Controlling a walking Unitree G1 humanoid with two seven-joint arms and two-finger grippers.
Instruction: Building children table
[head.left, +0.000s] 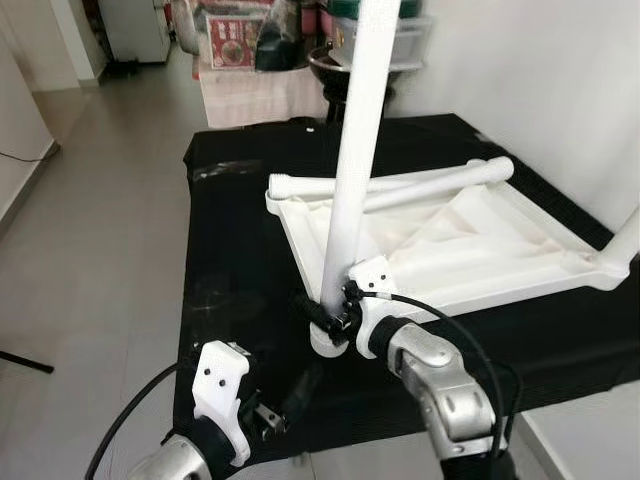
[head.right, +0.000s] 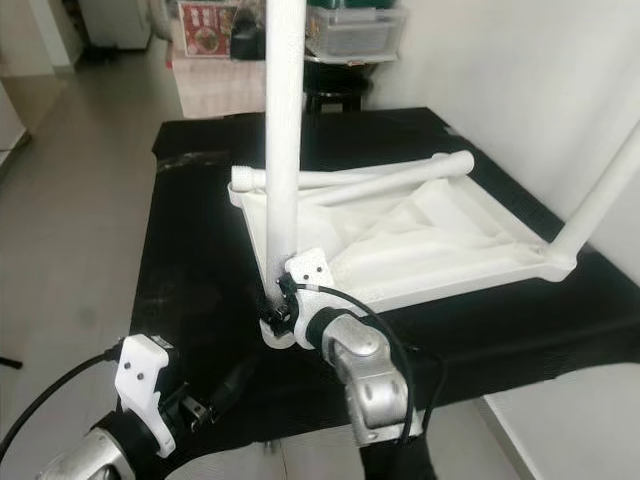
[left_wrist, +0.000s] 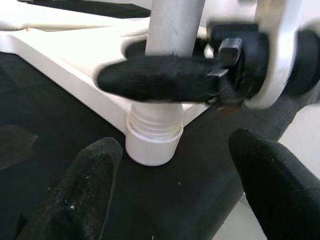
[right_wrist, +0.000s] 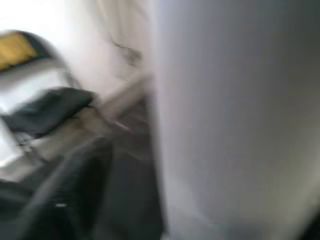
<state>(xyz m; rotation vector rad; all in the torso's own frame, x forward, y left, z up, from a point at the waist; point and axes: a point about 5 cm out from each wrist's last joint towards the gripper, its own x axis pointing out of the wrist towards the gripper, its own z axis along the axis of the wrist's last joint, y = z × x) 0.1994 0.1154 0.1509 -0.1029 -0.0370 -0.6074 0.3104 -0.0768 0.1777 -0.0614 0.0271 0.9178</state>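
A white children's table top (head.left: 480, 250) lies upside down on a black-covered table (head.left: 240, 260). One white leg (head.left: 355, 150) stands upright in the near corner socket (left_wrist: 152, 142), and my right gripper (head.left: 322, 308) is open around it just above the socket. A second leg (head.left: 625, 240) stands at the right corner. A third leg (head.left: 400, 185) lies loose across the far side of the top. My left gripper (left_wrist: 175, 200) is open, low at the table's near edge, a short way in front of the socket. The right wrist view is blurred, with the upright leg (right_wrist: 235, 120) very close.
A white wall (head.left: 540, 80) runs along the table's right side. Behind the table stand a dark bowl-like thing (head.left: 335, 65) and boxes (head.left: 235, 45). Grey tiled floor (head.left: 90, 230) lies open to the left. Black cables loop from both wrists.
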